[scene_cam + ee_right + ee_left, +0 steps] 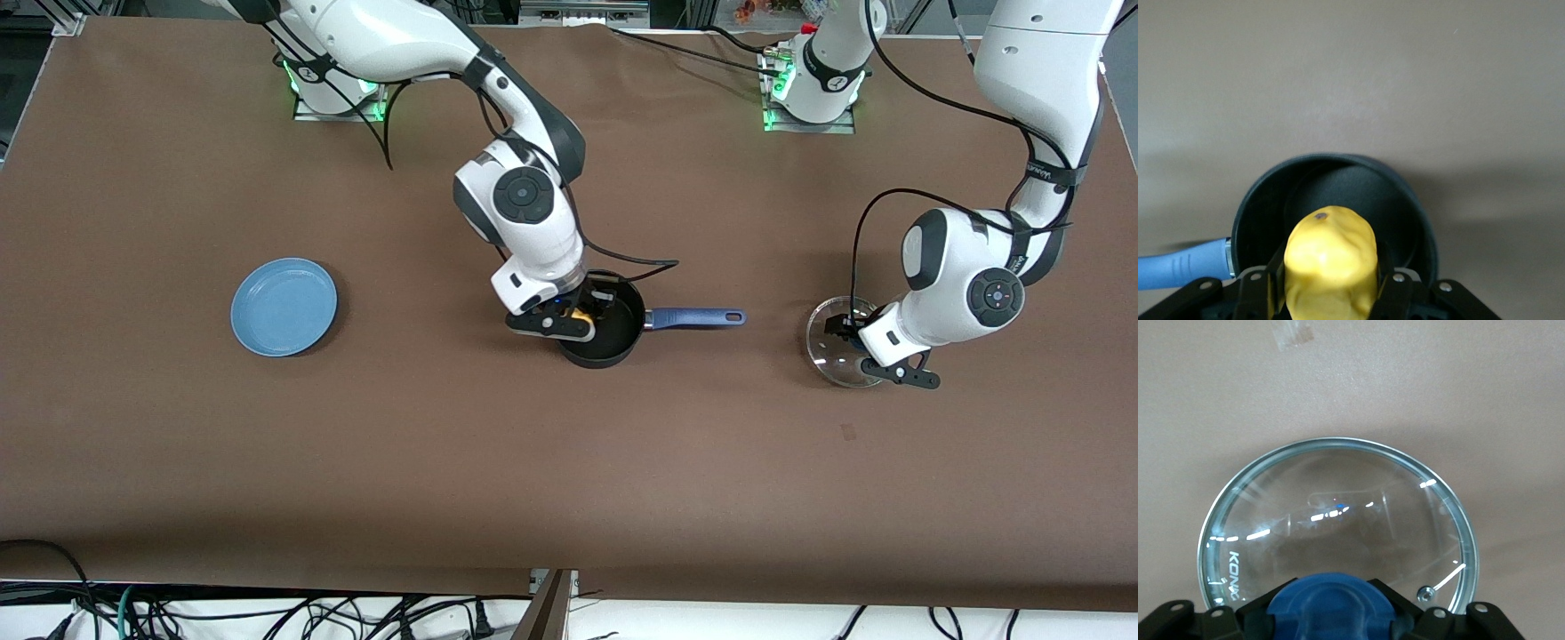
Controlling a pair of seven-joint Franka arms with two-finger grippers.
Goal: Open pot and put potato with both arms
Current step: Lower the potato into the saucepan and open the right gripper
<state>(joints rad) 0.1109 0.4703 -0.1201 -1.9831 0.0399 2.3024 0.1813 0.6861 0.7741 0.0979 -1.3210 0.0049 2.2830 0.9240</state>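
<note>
The black pot point(613, 342) with its long blue handle point(698, 316) stands open in the middle of the table. My right gripper point(584, 313) is over the pot's mouth, shut on the yellow potato point(582, 315). In the right wrist view the potato point(1331, 257) sits between the fingers point(1248, 297) above the pot's black inside point(1338, 187). My left gripper point(845, 336) is shut on the blue knob point(1331, 607) of the glass lid point(836, 351), toward the left arm's end of the table. The lid point(1338, 520) shows clear with a metal rim; whether it rests on the table I cannot tell.
A flat blue plate point(284, 307) lies toward the right arm's end of the table. A small pale mark point(1291, 333) is on the brown table cover close to the lid. Cables hang along the table's edge nearest the front camera.
</note>
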